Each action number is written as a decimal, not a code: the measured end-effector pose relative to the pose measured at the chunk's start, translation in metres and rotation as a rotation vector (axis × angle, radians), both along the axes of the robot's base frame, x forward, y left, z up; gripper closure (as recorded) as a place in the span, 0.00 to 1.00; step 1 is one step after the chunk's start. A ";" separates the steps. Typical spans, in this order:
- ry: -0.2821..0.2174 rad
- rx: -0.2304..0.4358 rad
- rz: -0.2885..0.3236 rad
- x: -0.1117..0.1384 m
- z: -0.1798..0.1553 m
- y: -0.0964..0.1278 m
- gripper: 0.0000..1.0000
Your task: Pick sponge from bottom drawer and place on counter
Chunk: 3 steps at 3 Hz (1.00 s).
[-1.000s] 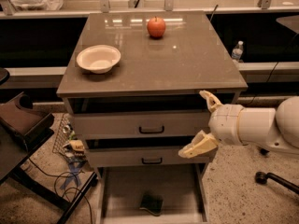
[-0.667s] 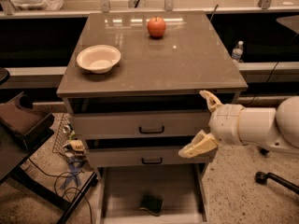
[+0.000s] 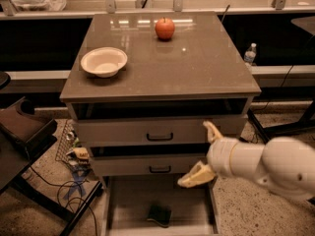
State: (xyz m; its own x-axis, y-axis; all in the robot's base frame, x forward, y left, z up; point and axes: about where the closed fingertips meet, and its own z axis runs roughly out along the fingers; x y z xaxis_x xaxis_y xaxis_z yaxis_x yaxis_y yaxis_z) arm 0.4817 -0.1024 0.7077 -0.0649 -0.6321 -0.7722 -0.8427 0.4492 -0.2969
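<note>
The sponge (image 3: 159, 214), dark green on top, lies on the pale floor of the bottom drawer (image 3: 128, 200), which is pulled far out at the bottom of the view. My gripper (image 3: 203, 152) hangs in front of the cabinet's right side, above and to the right of the sponge, with its two cream fingers spread wide apart and nothing between them. One finger (image 3: 212, 131) points up by the top drawer and the other points down-left over the open drawer. The glossy grey-brown counter (image 3: 197, 68) tops the cabinet.
A cream bowl (image 3: 104, 61) sits on the counter's left and a red apple (image 3: 165, 28) at its back. Two upper drawers with black handles (image 3: 160, 137) stand slightly open. A water bottle (image 3: 250, 53) is at the right; cables and a dark chair are at the left.
My gripper and arm now sit a little lower and further left against the drawers. The fingers stay spread. The sponge has not moved.
</note>
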 end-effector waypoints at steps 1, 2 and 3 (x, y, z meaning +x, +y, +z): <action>-0.018 0.017 0.047 -0.015 -0.103 0.010 0.00; -0.001 0.036 0.083 -0.022 -0.168 0.020 0.00; 0.029 0.040 0.123 -0.024 -0.233 0.034 0.00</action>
